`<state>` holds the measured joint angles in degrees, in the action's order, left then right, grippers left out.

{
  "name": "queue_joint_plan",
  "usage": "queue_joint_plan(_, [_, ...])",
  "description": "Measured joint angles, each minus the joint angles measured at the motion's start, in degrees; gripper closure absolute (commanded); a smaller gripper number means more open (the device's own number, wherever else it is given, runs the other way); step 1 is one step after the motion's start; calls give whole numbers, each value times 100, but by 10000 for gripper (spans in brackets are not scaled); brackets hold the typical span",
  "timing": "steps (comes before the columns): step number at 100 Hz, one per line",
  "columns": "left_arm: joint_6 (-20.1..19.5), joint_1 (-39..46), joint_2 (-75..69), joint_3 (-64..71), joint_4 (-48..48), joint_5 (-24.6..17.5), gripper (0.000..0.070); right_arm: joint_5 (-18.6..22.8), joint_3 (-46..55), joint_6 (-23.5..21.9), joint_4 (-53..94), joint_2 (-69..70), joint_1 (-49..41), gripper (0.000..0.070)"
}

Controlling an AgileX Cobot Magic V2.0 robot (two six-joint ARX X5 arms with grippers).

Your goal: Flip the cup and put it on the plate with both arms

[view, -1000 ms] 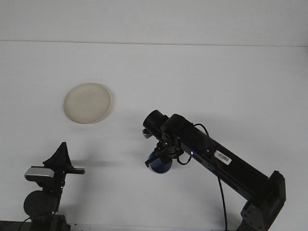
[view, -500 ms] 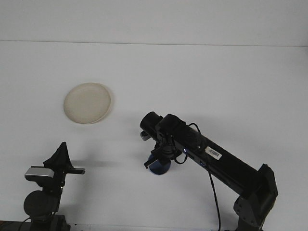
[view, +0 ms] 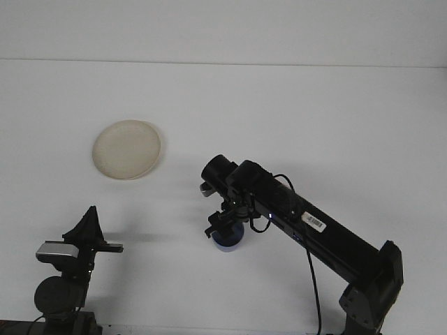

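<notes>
Cup (view: 228, 239), blue, sits near the middle of the white table (view: 314, 125), just under the right gripper (view: 225, 225), whose dark fingers come down over its top; whether they are clamped on it or merely around it I cannot tell. Plate (view: 126, 149), pale and round, lies well apart to the far left with nothing in it. The left gripper (view: 91, 230) hangs at the near left over bare table, its fingers closed, holding nothing.
</notes>
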<state>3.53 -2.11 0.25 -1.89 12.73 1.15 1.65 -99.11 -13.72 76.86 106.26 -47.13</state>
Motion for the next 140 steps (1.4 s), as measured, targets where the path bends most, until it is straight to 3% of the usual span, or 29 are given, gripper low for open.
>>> queue_joint_plan(13, [0,0,0,0,0,0,689,11,-96,24,0,-223,15,201])
queue_joint_plan(32, [0,0,0,0,0,0,689,-15,-136,179,0,-968,350,201])
queue_joint_plan(72, [0,0,0,0,0,0,689,-444,210,811,-2,-2310,2387,201])
queue_joint_plan(106, [0,0,0,0,-2,0,689,-485,1718,1099,-907,-4127,3884,201])
queue_joint_plan(140, [0,0,0,0,-2,0,689,-457,4118,1200,-2822,-6371,4175,201])
